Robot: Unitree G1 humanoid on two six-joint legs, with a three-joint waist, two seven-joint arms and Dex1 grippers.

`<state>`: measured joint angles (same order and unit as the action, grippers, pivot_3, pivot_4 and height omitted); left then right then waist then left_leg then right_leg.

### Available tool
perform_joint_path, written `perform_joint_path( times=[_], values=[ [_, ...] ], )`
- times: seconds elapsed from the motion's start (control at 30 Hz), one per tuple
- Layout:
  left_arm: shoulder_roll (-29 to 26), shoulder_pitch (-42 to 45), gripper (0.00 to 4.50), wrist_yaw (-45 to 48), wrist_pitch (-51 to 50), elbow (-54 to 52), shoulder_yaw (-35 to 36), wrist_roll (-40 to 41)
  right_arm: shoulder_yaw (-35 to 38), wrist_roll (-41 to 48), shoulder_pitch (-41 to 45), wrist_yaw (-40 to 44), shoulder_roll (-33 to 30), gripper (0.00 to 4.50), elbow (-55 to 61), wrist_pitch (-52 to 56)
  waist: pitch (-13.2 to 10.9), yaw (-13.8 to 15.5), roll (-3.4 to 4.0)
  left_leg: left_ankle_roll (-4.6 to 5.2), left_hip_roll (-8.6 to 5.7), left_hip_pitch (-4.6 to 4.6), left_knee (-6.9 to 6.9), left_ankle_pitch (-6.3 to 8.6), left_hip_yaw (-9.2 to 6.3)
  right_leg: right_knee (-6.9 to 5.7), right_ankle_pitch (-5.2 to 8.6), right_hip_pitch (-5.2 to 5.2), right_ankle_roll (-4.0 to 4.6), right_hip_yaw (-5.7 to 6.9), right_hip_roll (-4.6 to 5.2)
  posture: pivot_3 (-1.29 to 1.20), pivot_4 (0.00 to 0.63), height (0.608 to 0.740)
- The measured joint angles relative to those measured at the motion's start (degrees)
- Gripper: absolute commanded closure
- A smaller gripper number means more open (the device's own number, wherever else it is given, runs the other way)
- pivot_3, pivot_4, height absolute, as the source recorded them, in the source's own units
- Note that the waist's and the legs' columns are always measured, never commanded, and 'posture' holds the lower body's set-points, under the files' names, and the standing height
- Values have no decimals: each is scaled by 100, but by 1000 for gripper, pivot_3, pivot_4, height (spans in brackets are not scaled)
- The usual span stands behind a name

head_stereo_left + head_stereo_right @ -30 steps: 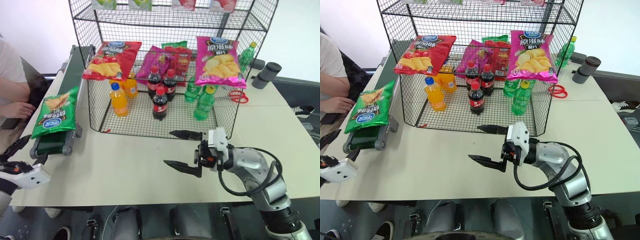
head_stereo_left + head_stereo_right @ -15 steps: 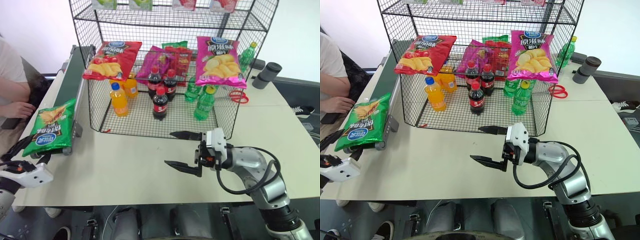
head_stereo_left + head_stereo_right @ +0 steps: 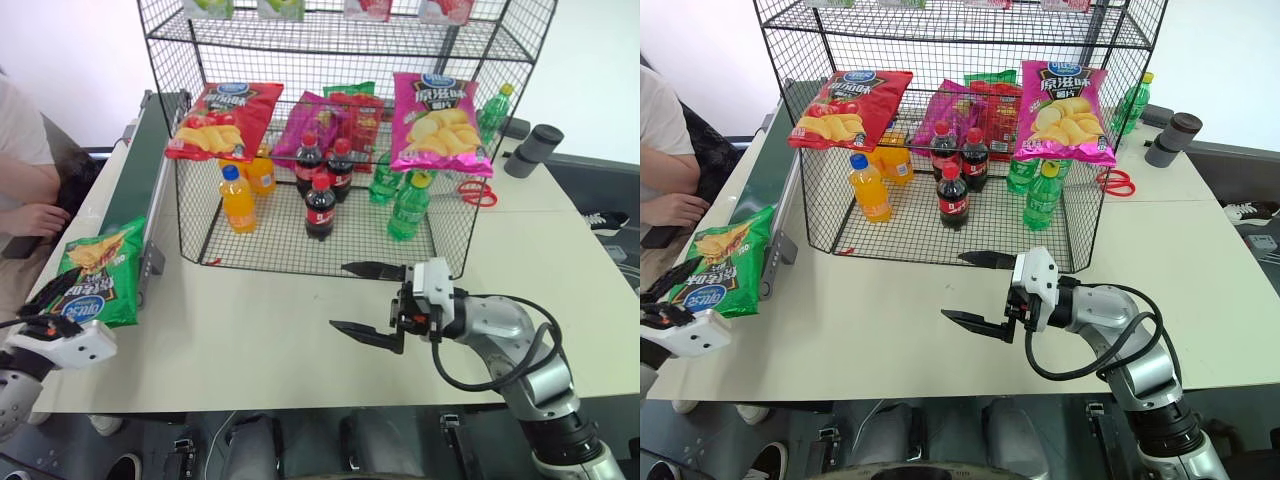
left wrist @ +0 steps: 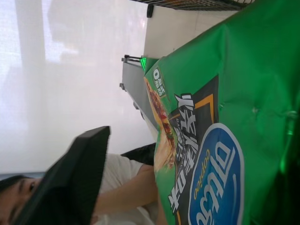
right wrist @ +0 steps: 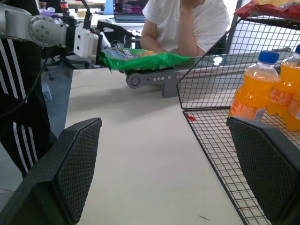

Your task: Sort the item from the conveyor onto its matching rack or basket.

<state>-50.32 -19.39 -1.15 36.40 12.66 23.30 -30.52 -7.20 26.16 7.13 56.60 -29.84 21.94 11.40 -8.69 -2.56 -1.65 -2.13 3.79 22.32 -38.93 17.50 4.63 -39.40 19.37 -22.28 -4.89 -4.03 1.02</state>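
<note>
The item, a green crisp bag (image 3: 98,278) with a blue oval logo, hangs off the near roller end of the conveyor (image 3: 135,185), a dark green belt at the table's left edge. My left gripper (image 3: 45,305) is at the bag's near end with the bag between its fingers. In the left wrist view one finger (image 4: 70,183) stands clear of the bag (image 4: 225,117), so the jaws are open. My right gripper (image 3: 340,296) hovers open and empty over the table, in front of the black wire rack (image 3: 190,225).
A red crisp bag (image 3: 222,120) and a pink one (image 3: 438,122) hang on the rack's cage, with drink bottles (image 3: 320,205) inside. Red scissors (image 3: 478,192) and a grey cylinder (image 3: 535,150) lie at the right. A person (image 3: 20,170) sits beside the conveyor.
The green bag has ridden down the belt and over its near end, in between my left gripper's fingers, which have narrowed around it. My right arm has kept still.
</note>
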Motion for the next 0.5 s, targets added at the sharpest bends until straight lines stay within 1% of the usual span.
perform_joint_path(
  times=[0.03,0.07,0.1,0.13,0.17,0.37,0.5],
  values=[
    [18,-14,2737,1,-12,-20,0,16,2,-5,4,0,0,0,-20,-5,0,1,0,0,0,0,0,0,0,0,0,0,0,0,0,0,150,740],
    [48,-22,3126,2,-23,-35,0,32,8,-9,4,0,0,0,-41,-7,0,1,0,0,0,0,0,0,0,0,0,0,0,0,0,0,150,740],
    [77,-35,3720,4,-54,-46,0,39,14,-10,7,-1,0,0,-78,-17,0,1,0,0,0,0,0,0,0,0,0,1,0,0,0,0,150,740],
    [101,-47,4147,7,-86,-46,0,63,28,-15,6,-1,-1,0,-107,-27,0,1,0,0,0,0,-1,0,0,0,0,0,0,0,0,0,150,740],
    [109,-55,4377,9,-112,-45,0,91,45,-16,6,-2,-2,0,-135,-56,0,2,0,0,0,0,0,0,0,0,0,0,0,0,0,0,150,740],
    [109,5,4377,107,-267,-82,22,293,94,-50,5,2,-8,0,-276,-217,0,3,0,0,0,0,-1,0,0,0,0,1,0,0,-1,0,150,740],
    [110,175,4377,468,-398,-240,76,947,95,-113,5,9,-13,0,-414,-317,0,10,0,0,0,0,-2,0,-1,-1,0,1,0,2,0,0,150,740]
  ],
)
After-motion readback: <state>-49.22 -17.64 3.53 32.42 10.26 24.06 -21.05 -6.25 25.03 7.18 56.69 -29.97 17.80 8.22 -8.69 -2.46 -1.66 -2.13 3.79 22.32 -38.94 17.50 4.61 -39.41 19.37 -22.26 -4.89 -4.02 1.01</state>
